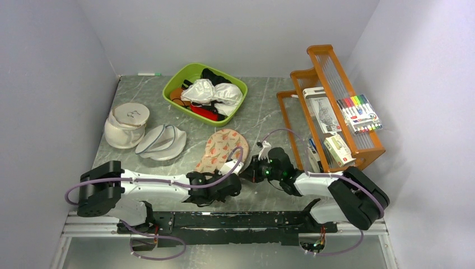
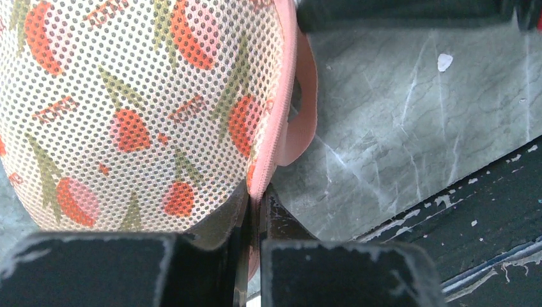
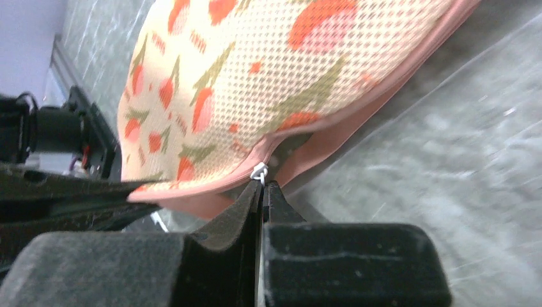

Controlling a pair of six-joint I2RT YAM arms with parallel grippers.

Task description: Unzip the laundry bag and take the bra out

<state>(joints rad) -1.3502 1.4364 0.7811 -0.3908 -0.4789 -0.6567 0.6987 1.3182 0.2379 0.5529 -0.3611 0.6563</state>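
Both arms clamped on the pale pink floral-print mesh laundry bag [image 1: 224, 147].
The left fingers [image 2: 284, 224] pinch its pink edge and the right fingers [image 3: 224, 224] clench its white zip pull [image 3: 259, 171]. The bag lies between them on the grey marbled surface [image 1: 261, 116], its orange lettering unreadable.

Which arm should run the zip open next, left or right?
Right. The right claw is shut on the small white zip pull at the edge of the pale pink floral mesh pouch. The left claw pinches the pouch's pink rim, so it likely serves as anchor.
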